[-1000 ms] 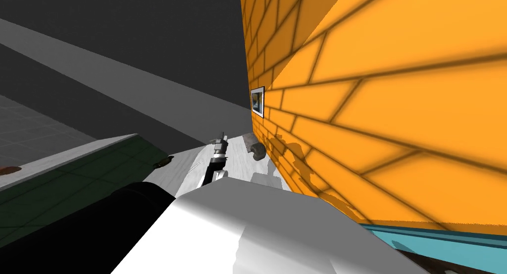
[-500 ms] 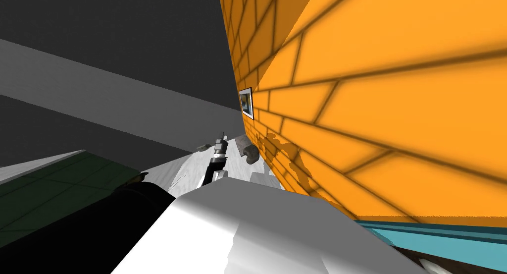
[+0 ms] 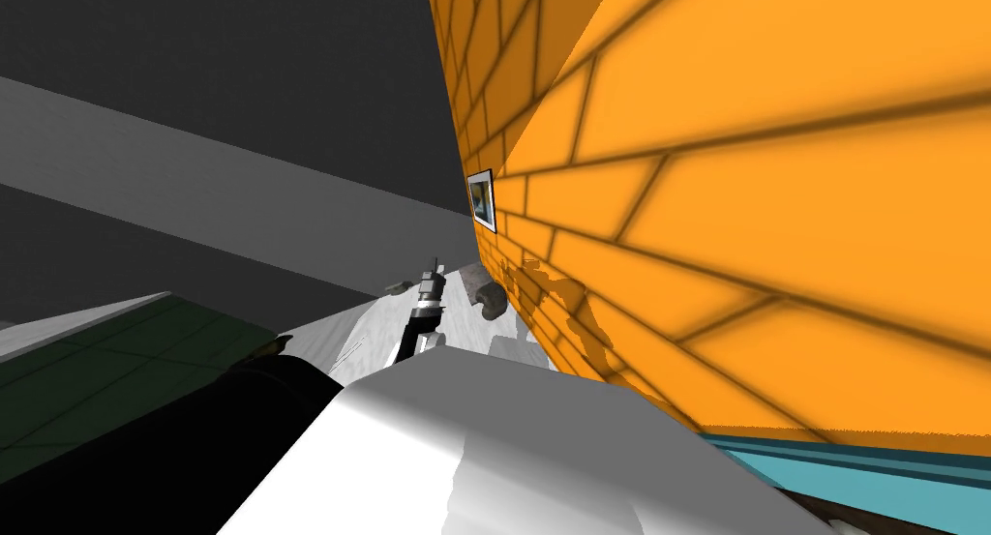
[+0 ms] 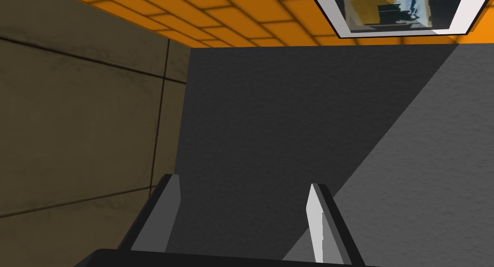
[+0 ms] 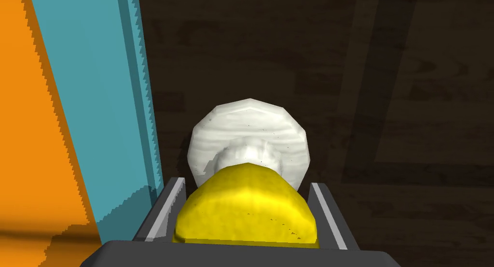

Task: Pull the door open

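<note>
right hand (image 5: 246, 183) clamps yellow knob (image 5: 246, 213) | dark door (image 5: 395, 76) | left hand (image 4: 242, 181) spread

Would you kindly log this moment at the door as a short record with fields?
right gripper: fingers pressed on both sides of the yellow knob
knob mount: white round plate on the dark brown door
door surround: teal frame beside the knob, orange wall beyond it
left gripper: fingers open, nothing between them
</note>
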Controlling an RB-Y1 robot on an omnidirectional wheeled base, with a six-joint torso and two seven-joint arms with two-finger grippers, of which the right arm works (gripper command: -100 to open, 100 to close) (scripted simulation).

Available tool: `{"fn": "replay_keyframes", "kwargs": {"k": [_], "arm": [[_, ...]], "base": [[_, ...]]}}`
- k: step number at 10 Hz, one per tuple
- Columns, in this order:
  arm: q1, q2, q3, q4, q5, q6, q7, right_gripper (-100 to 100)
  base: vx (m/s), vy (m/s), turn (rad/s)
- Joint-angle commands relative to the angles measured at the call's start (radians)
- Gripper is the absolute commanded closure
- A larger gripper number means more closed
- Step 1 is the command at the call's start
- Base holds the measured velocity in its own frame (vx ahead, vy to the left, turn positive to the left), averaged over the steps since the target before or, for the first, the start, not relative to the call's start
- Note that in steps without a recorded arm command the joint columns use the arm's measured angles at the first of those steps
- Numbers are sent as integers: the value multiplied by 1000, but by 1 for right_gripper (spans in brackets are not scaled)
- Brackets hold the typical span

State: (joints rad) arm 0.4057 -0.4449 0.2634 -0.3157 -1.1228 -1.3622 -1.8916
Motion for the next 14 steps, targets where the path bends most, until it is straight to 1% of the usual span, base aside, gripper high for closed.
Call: {"fn": "replay_keyframes", "kwargs": {"k": [1,2,3,4,5,6,8,9,10,11,12,13,14], "arm": [[2,0,-1,0,-1,-1,-1,100],[2,0,-1,0,-1,-1,-1,100],[5,-1,16,-2,12,-14,-3,100],[6,-2,21,-3,16,-19,-4,100],[10,-3,32,-4,25,-29,-6,100],[10,-3,32,-4,25,-29,-6,100],[20,-7,63,-9,49,-58,-13,100],[20,-7,63,-3,49,-58,-13,100],[25,-9,81,-11,63,-76,-16,100],[25,-9,81,-11,63,-76,-16,100],[31,-11,100,-14,77,-94,-20,100],[33,-12,106,-14,82,-99,-21,100],[36,-15,99,-30,76,-87,-14,100]], "base": [[-5,7,-2],[0,0,0],[-81,23,41],[-174,68,52],[-180,86,35],[-114,73,7],[-181,87,37],[-149,69,18],[-138,80,22],[-120,63,11],[-150,61,40],[-192,83,37],[-82,40,4]]}}
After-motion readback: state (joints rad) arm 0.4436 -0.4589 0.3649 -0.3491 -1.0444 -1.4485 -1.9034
